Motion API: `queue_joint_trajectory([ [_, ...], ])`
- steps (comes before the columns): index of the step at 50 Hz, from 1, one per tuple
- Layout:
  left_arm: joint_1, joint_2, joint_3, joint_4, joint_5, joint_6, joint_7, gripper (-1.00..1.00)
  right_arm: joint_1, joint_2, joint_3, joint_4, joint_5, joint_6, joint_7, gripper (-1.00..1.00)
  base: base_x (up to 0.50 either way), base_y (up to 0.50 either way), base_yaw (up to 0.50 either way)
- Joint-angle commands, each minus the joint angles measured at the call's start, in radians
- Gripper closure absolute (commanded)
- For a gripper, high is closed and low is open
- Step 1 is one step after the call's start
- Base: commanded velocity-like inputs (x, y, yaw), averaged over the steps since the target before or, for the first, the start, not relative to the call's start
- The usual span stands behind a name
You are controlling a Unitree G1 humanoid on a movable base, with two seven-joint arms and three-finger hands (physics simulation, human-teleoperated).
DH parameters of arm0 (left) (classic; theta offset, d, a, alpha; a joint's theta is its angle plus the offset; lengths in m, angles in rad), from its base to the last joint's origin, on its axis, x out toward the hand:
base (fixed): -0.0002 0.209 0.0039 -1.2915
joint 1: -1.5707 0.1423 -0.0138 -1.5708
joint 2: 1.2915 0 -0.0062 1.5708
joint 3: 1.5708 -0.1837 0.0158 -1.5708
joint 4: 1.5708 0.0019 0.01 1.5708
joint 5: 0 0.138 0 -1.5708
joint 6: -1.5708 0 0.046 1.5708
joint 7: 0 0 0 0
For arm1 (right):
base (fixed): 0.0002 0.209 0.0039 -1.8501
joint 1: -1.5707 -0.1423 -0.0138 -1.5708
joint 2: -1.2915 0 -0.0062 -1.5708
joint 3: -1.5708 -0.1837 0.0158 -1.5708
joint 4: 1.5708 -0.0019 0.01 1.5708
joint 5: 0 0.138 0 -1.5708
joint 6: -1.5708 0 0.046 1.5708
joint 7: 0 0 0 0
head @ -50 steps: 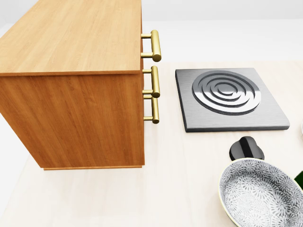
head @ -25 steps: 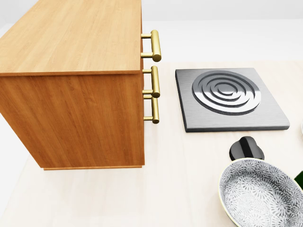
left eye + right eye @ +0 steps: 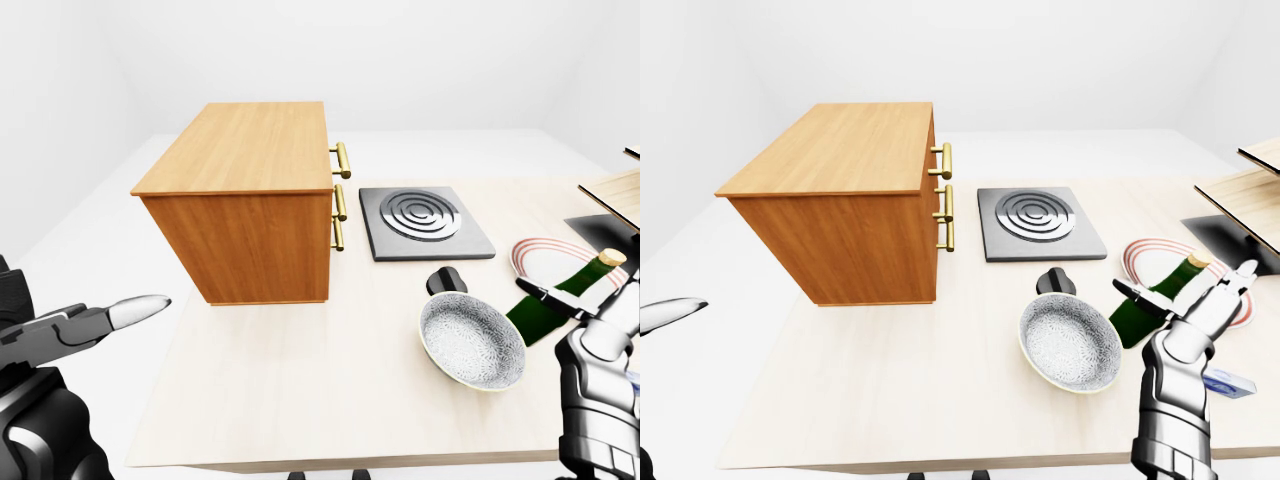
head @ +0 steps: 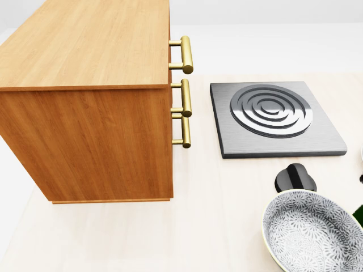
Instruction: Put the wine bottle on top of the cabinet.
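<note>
We see our right hand [image 3: 1200, 305], fingers spread apart, just beside the wine bottle [image 3: 1155, 300] lying on the tabletop [image 3: 920, 380]; our left hand [image 3: 85, 325] hangs open, well apart from the cabinet [image 3: 845, 200].

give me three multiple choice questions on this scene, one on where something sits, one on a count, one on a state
1. In the right-eye view, where does the patterned bowl lie from the cabinet?
A. lower right
B. on top of it
C. upper left

2. How many brass handles show on the cabinet?
A. one
B. three
C. five

3. How is the wine bottle now?
A. upright on the cabinet
B. lying tilted on the table by the right hand
C. inside the bowl

Answers: 1 A, the bowl sits on the table toward the bottom right. 2 B, the head view shows three. 3 B, its neck slants up by the open fingers, the cabinet top bare.
</note>
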Motion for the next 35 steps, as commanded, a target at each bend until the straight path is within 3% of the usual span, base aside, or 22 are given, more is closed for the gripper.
queue_joint_trajectory([
  [1,-0.001,0.001,-0.001,-0.001,0.001,0.0,0.0,-1.0,-0.017,-0.025,0.014,0.08,0.032,0.0,-0.022,-1.0,0.0,0.0,0.0],
  [35,0.009,-0.008,-0.01,0.018,0.014,0.0,-0.008,-1.0,-0.116,-0.061,0.091,0.193,0.058,0.0,-0.034,-1.0,0.0,0.0,0.0],
])
